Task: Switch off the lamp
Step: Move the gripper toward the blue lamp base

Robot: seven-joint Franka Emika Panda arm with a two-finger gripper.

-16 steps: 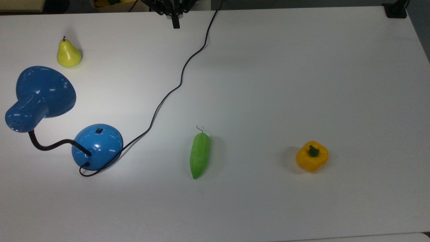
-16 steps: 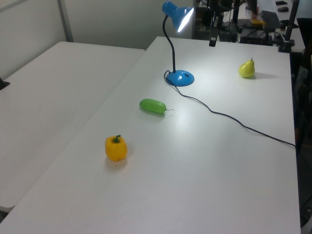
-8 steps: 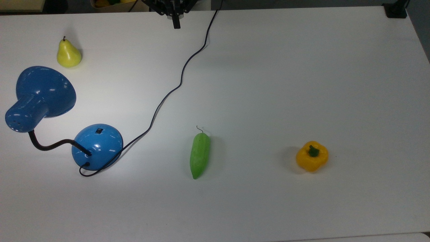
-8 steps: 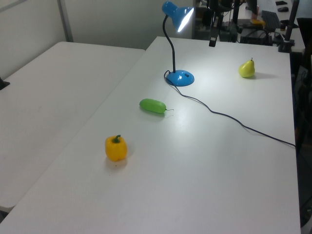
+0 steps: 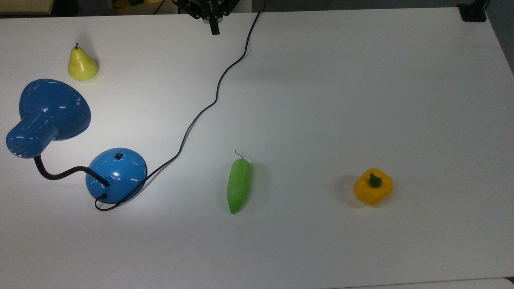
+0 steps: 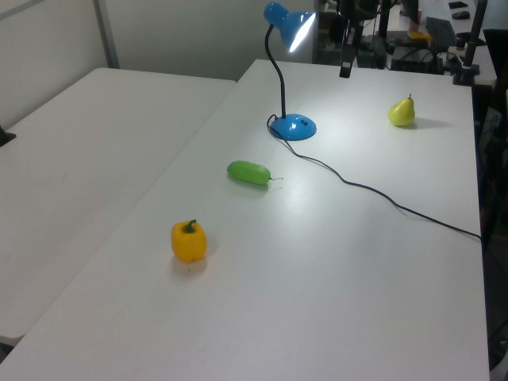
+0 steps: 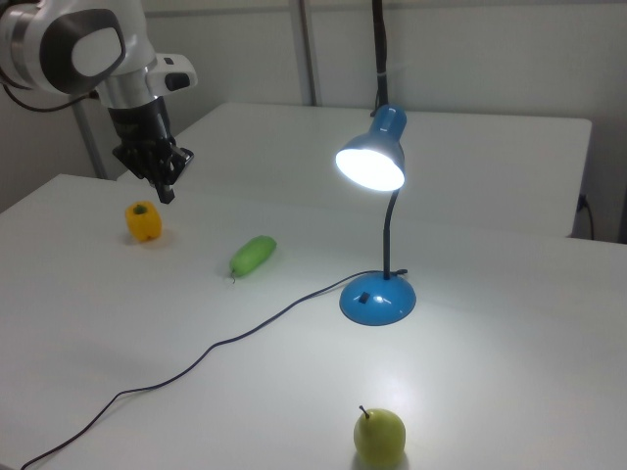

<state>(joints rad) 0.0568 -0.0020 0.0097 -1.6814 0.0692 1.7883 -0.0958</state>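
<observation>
One lamp stands on the white table, w/ its domed blue base at the top view's lower left. Its black neck rises upright from the base and curves over; the blue bell shade is lit, bulb face glowing white in the right view, bright pool on the tabletop around the base. One small black switch sits on the base's dome. One black cord leaves the base's rim, loops once, then snakes across the table to the top view's upper edge.

Fruit/veg count: 3 in all. One yellow pear upright, near the shade in the top view, apart from the base. One green cucumber lying flat, between the lamp base and one yellow bell pepper, which sits well apart to the top view's right. None touch each other or the cord.

One gripper, black, hangs from the white arm above the table, fingers pointing down, holding nothing. Fingers look pressed together into a single narrow tip in the right view and top view. It's well apart from the lamp: at the top view's upper edge, just beside the cord; in the right view it hovers above the pepper's side of the table. In the left view the gripper shows beyond the shade.
</observation>
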